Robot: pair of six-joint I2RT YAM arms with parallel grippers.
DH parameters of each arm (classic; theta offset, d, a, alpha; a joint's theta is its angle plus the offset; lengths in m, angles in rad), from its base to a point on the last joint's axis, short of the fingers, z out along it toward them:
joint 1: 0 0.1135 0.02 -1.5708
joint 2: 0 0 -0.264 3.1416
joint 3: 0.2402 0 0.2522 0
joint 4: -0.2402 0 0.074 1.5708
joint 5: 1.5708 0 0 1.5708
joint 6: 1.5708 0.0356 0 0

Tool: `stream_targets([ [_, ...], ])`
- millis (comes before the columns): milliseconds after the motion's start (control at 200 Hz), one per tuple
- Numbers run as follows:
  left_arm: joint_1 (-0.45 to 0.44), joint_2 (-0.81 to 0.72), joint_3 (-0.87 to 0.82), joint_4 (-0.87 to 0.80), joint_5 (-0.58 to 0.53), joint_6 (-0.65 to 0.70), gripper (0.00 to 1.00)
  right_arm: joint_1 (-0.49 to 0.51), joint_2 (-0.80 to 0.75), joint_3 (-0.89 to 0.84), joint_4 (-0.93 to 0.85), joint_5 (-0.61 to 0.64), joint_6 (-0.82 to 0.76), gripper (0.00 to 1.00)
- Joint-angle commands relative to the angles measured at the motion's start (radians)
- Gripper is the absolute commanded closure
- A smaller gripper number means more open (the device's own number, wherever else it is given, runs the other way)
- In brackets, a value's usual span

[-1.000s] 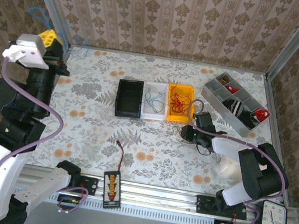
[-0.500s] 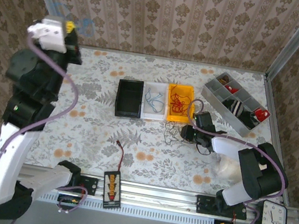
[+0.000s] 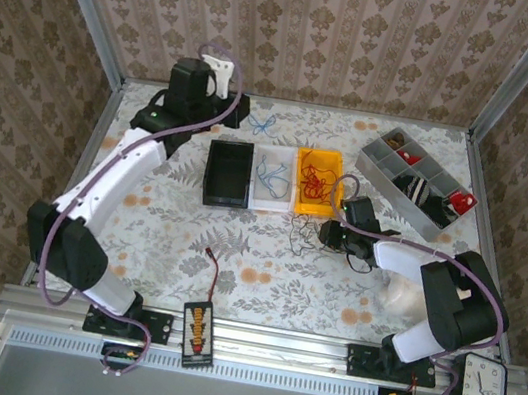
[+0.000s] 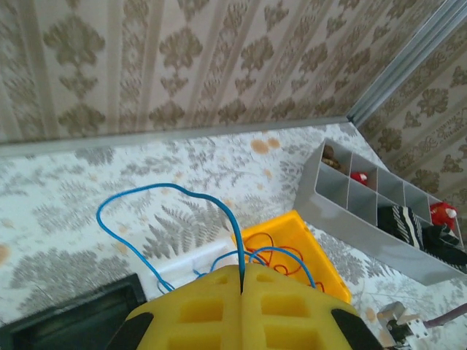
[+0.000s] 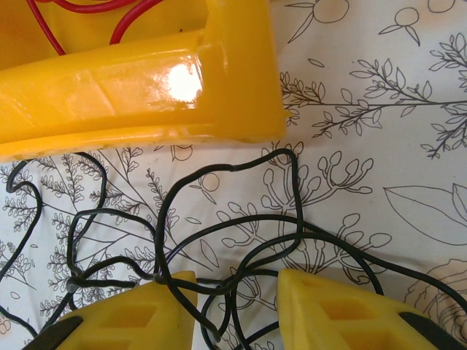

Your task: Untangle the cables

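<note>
At the far edge of the floral tabletop (image 4: 58, 211), my left gripper (image 4: 241, 281) has its pocketed yellow fingers pressed together on a thin blue wire (image 4: 157, 191) that arcs upward. Just near of the glossy yellow bin (image 5: 146, 80) of red wire (image 3: 317, 180), my right gripper (image 5: 237, 292) stands spread over loose black wire (image 5: 219, 226) loops
</note>
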Motion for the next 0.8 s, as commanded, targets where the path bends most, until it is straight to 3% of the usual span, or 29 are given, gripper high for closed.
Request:
stream_targets([
  [0,-0.049,0.033,0.008,0.009,0.024,-0.068,1.00,-0.005,0.043,-0.020,-0.090,0.009,-0.002,0.63],
  [230,-0.107,0.162,0.022,-0.041,-0.096,-0.120,1.00,-0.005,0.046,-0.018,-0.091,0.007,-0.005,0.63],
  [565,-0.131,0.253,0.048,-0.081,-0.155,-0.119,1.00,-0.005,0.037,-0.024,-0.090,0.012,-0.001,0.63],
  [745,-0.148,0.297,0.068,-0.098,-0.131,-0.097,1.00,-0.005,0.039,-0.023,-0.089,0.012,-0.002,0.63],
  [795,-0.154,0.317,0.085,-0.117,-0.131,-0.088,0.83,-0.005,0.039,-0.022,-0.088,0.012,-0.002,0.63],
])
